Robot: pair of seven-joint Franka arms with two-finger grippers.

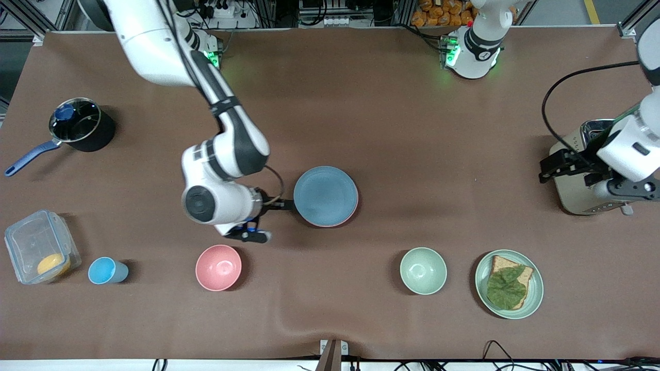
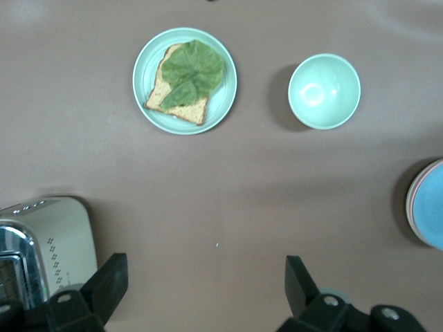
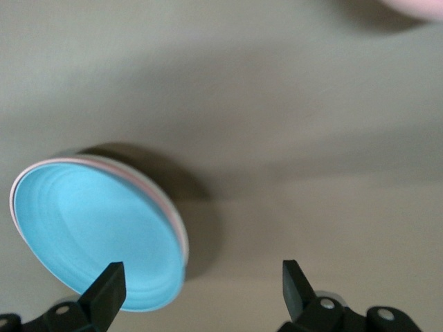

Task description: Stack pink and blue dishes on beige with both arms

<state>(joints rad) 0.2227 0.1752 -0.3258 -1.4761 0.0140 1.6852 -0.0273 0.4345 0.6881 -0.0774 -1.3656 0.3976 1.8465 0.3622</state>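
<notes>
The light blue plate lies at the table's middle, on top of the pink plate, of which only a thin rim shows. The beige plate's rim shows under the pink rim. My right gripper hangs low beside the stack's edge on the right arm's side, open and holding nothing. In the right wrist view the blue plate sits by one finger of the gripper. My left gripper waits open over the toaster, with bare table between its fingers.
A toaster stands at the left arm's end. Nearer the camera are a green plate with bread and leaf, a green bowl, a pink bowl, a blue cup and a clear box. A pot stands farther back.
</notes>
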